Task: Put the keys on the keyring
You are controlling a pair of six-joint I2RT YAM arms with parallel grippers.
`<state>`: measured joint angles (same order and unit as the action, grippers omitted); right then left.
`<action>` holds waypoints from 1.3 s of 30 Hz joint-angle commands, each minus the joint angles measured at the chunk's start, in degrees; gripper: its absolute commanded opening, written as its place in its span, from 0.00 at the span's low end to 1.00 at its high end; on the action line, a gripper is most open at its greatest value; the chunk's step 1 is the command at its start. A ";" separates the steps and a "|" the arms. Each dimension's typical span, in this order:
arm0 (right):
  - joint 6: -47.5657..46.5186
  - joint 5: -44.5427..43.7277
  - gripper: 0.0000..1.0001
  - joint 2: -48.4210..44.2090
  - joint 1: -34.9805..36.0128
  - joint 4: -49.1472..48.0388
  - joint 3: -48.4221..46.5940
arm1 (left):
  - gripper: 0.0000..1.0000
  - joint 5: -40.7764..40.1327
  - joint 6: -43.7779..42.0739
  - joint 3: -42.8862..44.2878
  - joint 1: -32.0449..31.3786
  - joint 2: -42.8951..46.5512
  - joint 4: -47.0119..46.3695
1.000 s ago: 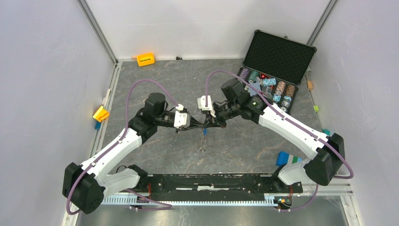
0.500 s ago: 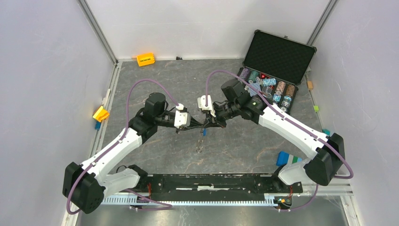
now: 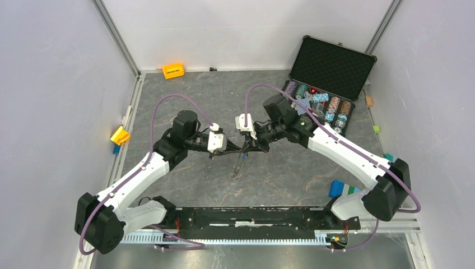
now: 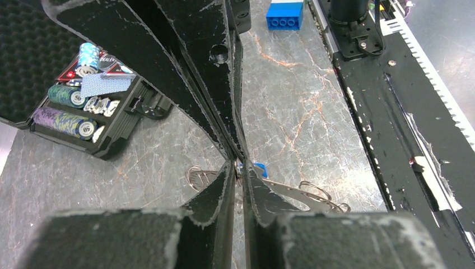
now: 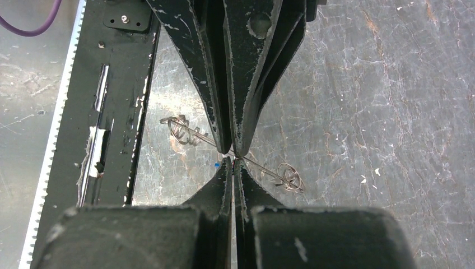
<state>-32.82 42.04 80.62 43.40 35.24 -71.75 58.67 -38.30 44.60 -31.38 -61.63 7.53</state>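
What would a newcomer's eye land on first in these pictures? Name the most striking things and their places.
First, the left gripper and right gripper meeting fingertip to fingertip above the middle of the grey marbled table, a thin silvery metal keyring dangling below where they meet. Next, the open black foam-lined case of colourful poker chips at the far right corner.

Two arms, left arm [image 3: 137,175] and right arm [image 3: 344,150]; one black case [image 3: 334,66] upper right; one orange block [image 3: 173,70]; one yellow block [image 3: 120,135]; one blue brick [image 3: 340,188]; one blue-headed key [image 4: 260,167].
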 commanded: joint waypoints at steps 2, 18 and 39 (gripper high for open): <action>0.44 0.41 0.00 -2.25 -0.30 -2.68 -0.33 | 0.15 1.49 1.28 0.24 -0.44 -0.31 0.68; 0.67 0.42 0.00 -2.39 -0.33 -2.55 -0.42 | 0.10 1.88 0.11 1.02 -0.50 -1.08 2.23; 0.10 2.90 0.40 -5.51 -3.90 -4.18 1.35 | 0.02 -3.36 28.97 -8.89 0.40 3.54 -30.67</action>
<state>-32.38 42.22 77.76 40.71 33.47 -70.26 56.21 -21.58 36.45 -31.31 -59.75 -8.60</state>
